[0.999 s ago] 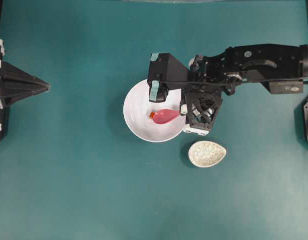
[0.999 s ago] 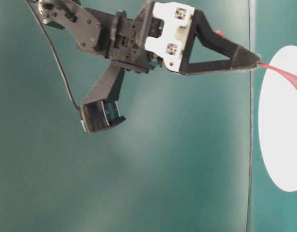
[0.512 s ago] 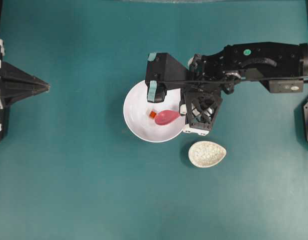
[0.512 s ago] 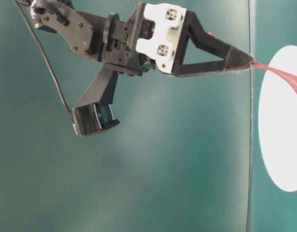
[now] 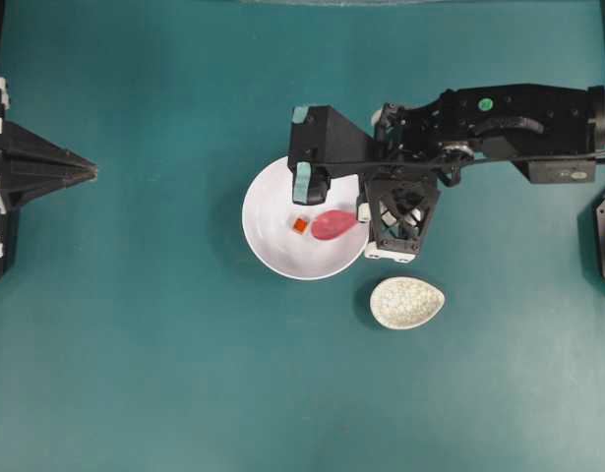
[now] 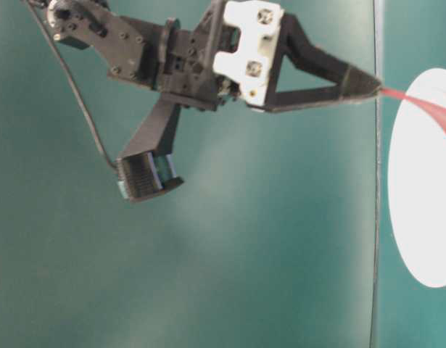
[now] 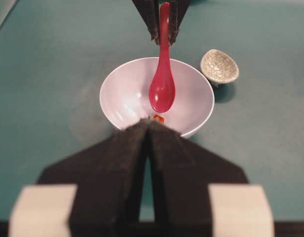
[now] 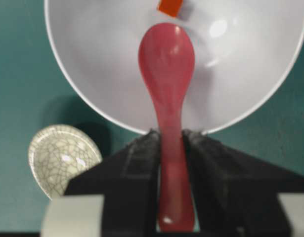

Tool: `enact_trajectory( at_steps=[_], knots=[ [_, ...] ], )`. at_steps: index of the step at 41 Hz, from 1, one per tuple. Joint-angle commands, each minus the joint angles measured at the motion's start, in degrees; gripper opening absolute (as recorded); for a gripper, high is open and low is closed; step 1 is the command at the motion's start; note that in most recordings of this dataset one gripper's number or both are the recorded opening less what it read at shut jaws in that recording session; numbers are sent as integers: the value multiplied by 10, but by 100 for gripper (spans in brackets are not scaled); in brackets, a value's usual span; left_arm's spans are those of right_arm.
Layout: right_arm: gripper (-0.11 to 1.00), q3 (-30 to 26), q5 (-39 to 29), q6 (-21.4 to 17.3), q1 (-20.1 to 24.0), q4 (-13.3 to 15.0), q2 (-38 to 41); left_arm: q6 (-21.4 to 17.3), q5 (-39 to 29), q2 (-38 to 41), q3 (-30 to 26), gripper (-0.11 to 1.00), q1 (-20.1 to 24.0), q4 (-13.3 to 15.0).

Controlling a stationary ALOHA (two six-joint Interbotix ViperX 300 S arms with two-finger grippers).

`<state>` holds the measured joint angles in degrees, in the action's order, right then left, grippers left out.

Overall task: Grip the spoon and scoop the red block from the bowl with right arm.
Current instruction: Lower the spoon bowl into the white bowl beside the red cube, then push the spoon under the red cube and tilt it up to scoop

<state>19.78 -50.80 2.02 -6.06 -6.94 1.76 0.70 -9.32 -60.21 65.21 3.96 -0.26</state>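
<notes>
Two arms in overhead view: right gripper (image 5: 365, 213) reaches in from 3 o'clock, jaws clamped on handle of the spoon (image 5: 333, 224), scoop over the bowl (image 5: 272, 246) interior. The red block (image 5: 300, 225) lies on bowl floor just beside scoop tip, at its 9 o'clock, small gap between. Speckled dish (image 5: 407, 302) sits on the desk (image 5: 145, 334) at bowl's 4 o'clock, near but apart. Left gripper (image 5: 86, 171) is at frame's 9 o'clock, well apart from bowl, jaws pressed together, holding nothing.

Table-level view: right gripper's tips pinch the pink handle at bowl rim; scoop runs out of frame.

Left wrist view: left jaws meet in a point, nothing between. Spoon hangs from right gripper at 12 o'clock, scoop above bowl; block peeks just under scoop tip.

Right wrist view: jaws grip handle both sides, narrow opening. Scoop points to 12 o'clock over bowl, block just past tip, not on scoop. Dish at 8 o'clock.
</notes>
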Motion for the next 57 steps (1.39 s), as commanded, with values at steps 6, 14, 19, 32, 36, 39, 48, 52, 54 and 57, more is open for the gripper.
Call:
enact_trajectory(
  at_steps=[6,14,19,32,36,39,48,52,54,57],
  knots=[
    [24,4,15,0,2,1,-15,1,6,4,-14,0,2,0],
    [24,3,54,0,2,1,-8,1,6,4,-14,0,2,0],
    [24,2,60,0,2,1,1,1,6,4,-14,0,2,-1],
    [24,-4,77,0,3,1,16,1,6,4,-14,0,2,0],
    [24,-7,91,0,3,1,18,1,7,4,-14,0,2,0],
    [24,-11,106,-3,3,2,20,1,6,4,-14,0,2,0],
    [24,-22,127,-9,3,2,21,1,7,5,-14,0,2,-1],
    [24,-32,126,-9,3,2,19,1,9,5,-14,0,2,0],
    [24,-35,126,-8,3,2,17,1,10,5,-14,0,2,-1],
    [24,-38,127,-7,3,3,13,1,10,5,-14,0,2,0]
  ],
)
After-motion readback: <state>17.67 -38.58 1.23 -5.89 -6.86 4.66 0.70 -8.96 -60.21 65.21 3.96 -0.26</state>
